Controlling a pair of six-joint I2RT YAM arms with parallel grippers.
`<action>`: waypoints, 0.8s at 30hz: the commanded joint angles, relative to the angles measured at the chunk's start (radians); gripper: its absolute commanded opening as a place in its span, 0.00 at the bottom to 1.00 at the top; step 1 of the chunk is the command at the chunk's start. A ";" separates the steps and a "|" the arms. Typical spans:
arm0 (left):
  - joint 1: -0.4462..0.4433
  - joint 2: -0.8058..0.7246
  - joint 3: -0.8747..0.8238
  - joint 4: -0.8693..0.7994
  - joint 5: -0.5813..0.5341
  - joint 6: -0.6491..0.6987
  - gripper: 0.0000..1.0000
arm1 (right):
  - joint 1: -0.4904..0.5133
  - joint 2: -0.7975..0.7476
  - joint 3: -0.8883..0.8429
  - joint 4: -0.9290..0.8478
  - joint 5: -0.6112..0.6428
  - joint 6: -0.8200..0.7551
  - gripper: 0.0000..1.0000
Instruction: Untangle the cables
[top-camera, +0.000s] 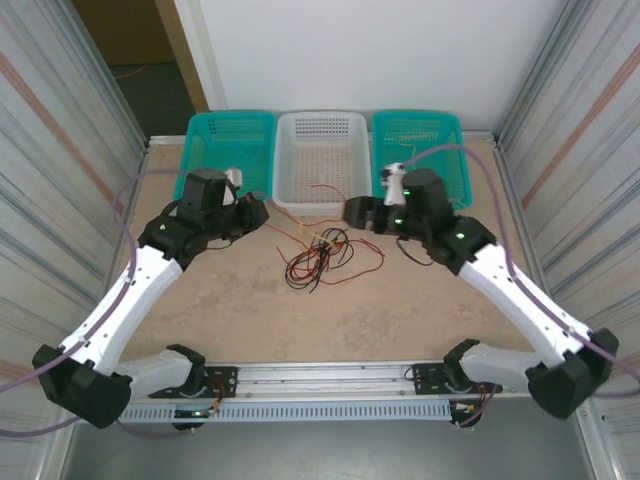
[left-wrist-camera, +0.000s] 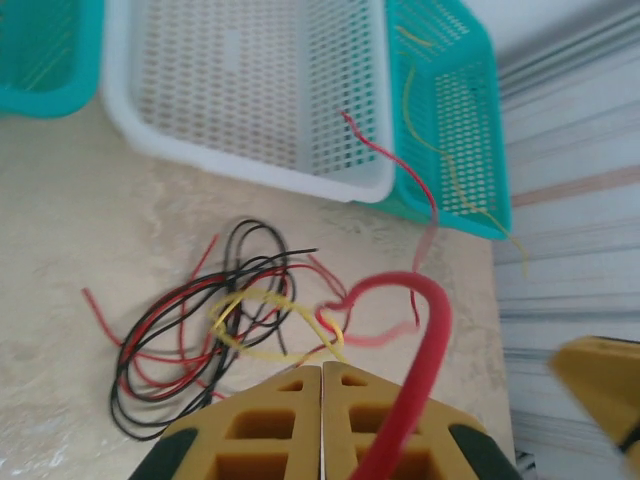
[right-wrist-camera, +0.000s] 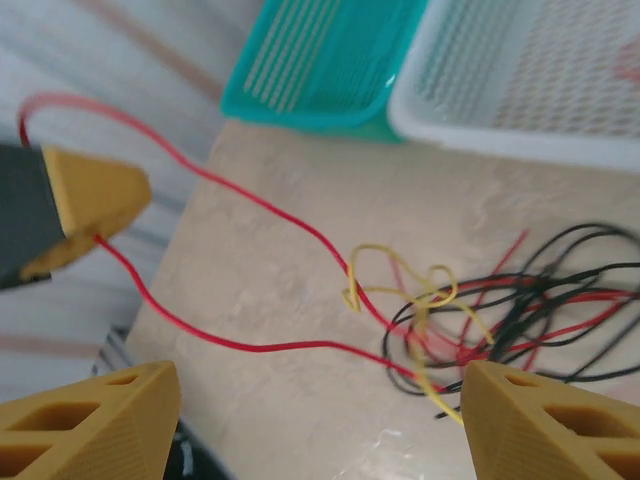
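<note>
The cables (top-camera: 322, 257) lie as a loose knot of red, black and yellow strands on the table in front of the white basket (top-camera: 322, 150). In the left wrist view the cables (left-wrist-camera: 210, 330) sit just ahead of my left gripper (left-wrist-camera: 322, 372), whose jaws are pressed together. A red cable (left-wrist-camera: 425, 330) arcs up over its right finger. In the right wrist view that red cable (right-wrist-camera: 200, 335) runs from the left gripper's tip (right-wrist-camera: 95, 195) to the knot (right-wrist-camera: 480, 310). My right gripper (right-wrist-camera: 315, 420) stands open above the table, with nothing between its fingers.
Three baskets line the far edge: teal (top-camera: 232, 140), white, and teal (top-camera: 420, 145). A red strand (left-wrist-camera: 385, 155) hangs over the white basket's corner, and a yellow strand (left-wrist-camera: 430, 140) lies in the right teal one. Metal walls close both sides.
</note>
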 joint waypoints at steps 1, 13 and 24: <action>-0.011 0.008 0.052 0.007 -0.018 0.041 0.00 | 0.017 0.049 0.030 -0.025 -0.015 -0.014 0.73; -0.019 0.015 0.124 0.008 0.038 0.068 0.00 | 0.030 0.148 0.090 -0.124 -0.011 -0.100 0.71; -0.019 0.021 0.164 0.013 0.100 0.104 0.00 | 0.026 0.171 0.131 -0.108 -0.011 -0.090 0.68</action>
